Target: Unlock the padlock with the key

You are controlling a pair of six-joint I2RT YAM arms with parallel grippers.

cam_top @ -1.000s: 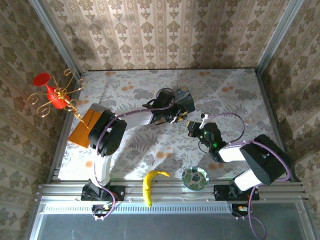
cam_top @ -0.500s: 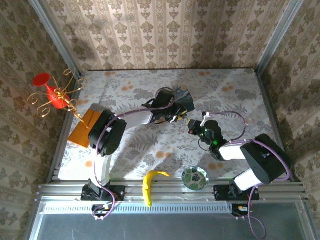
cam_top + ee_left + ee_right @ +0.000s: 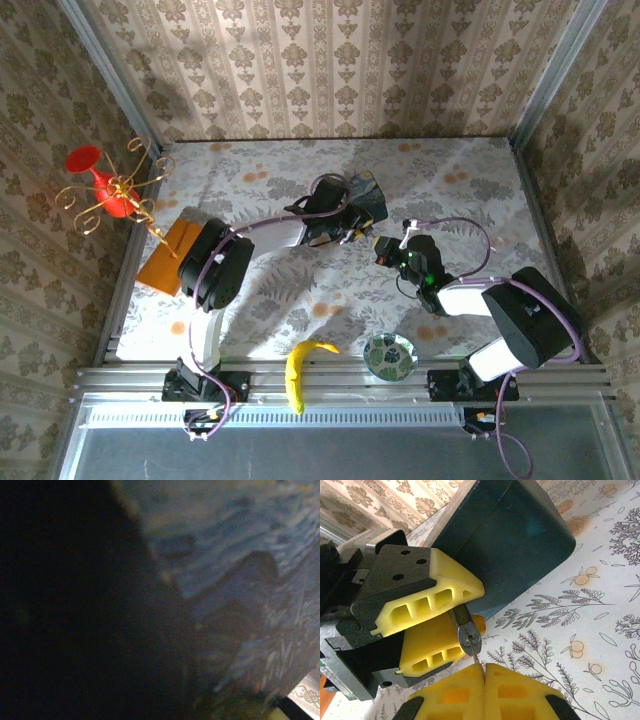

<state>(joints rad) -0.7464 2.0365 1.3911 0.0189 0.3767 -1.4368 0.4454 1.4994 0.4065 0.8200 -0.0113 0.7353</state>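
The left claw (image 3: 472,609) has its yellow fingers clamped on the tiny dark padlock (image 3: 465,630), whose silvery keyway face points towards the right claw (image 3: 484,669). The padlock sits just beside the dark blue painted box (image 3: 520,535), over the floral-cloth tabletop (image 3: 580,630). The right claw is pressed together on the thin silvery metal key (image 3: 475,656), whose tip meets the keyway.

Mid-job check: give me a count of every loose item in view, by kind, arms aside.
blue painted box: 1
padlock: 1
key: 1
banana: 1
patterned dish: 1
orange board: 1
red vase: 1
gold wire stand: 1
Total: 8
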